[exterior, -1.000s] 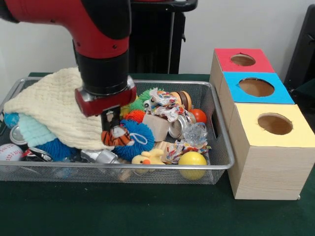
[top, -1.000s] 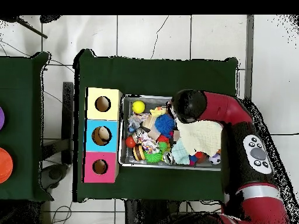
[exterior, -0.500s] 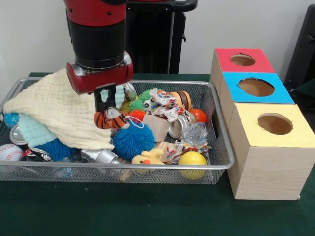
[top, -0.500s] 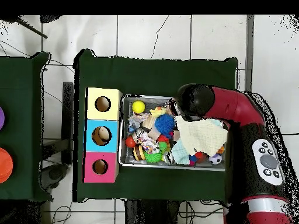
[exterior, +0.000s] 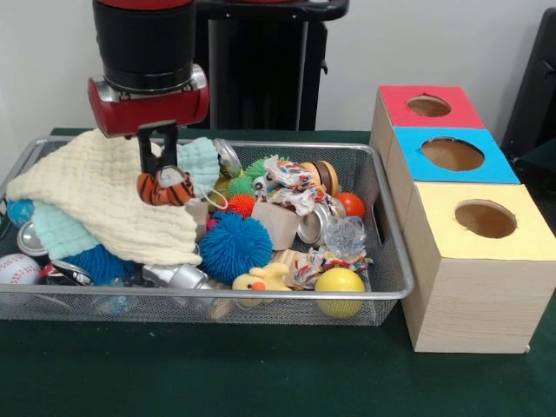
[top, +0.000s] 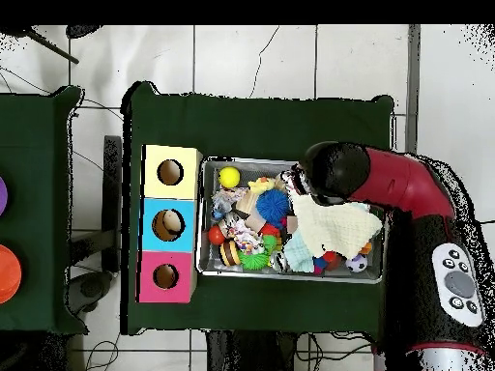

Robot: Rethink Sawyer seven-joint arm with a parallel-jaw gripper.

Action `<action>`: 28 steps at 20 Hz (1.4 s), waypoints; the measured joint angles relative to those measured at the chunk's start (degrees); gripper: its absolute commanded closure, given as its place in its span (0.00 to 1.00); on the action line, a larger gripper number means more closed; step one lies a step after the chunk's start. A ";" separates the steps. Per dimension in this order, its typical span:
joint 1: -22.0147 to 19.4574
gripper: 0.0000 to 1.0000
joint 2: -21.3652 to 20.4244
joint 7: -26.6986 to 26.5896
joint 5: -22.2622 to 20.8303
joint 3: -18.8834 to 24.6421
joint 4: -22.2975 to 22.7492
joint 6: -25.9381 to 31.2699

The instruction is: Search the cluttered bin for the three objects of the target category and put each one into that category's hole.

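My gripper [exterior: 163, 172] is shut on the orange black-striped tiger [exterior: 167, 188]. It holds the tiger clear above the cream cloth at the left middle of the wire-mesh bin [exterior: 261, 298]. The yellow duck [exterior: 261, 279] lies near the bin's front rim, beside a yellow ball; it also shows in the overhead view [top: 261, 182]. No brown teddy bear shows. The red-topped box's hole [exterior: 428, 106] is at the far right, outside the bin, and shows in the overhead view [top: 165, 276] too. In the overhead view the arm [top: 334, 174] covers the gripper.
A cream cloth [exterior: 95, 191] covers the bin's left half. A blue spiky ball [exterior: 234, 248], rope toys [exterior: 291, 187], cans, a yellow ball [exterior: 340, 287] and a baseball [exterior: 17, 268] fill the bin. The blue-topped box [exterior: 499, 169] and the yellow-topped box [exterior: 434, 234] stand in front of the red one.
My gripper has risen and moved left in the front view, lifting the tiger off the blue spiky ball. The rest of the bin has not moved.
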 measured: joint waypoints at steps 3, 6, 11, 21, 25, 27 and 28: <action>1.07 1.00 -0.64 0.93 1.69 -2.08 1.08 0.01; 2.46 1.00 -1.27 2.46 3.12 -4.03 2.42 0.11; 5.40 1.00 -2.59 6.66 6.53 -7.23 5.70 0.83; 9.83 1.00 -4.82 15.02 12.60 -11.42 14.54 0.82; 11.35 1.00 -5.51 17.34 13.95 -12.70 17.90 0.82; 11.87 1.00 -5.72 17.93 14.46 -13.13 19.13 0.80; 12.08 1.00 -5.85 18.15 14.74 -13.27 19.79 0.81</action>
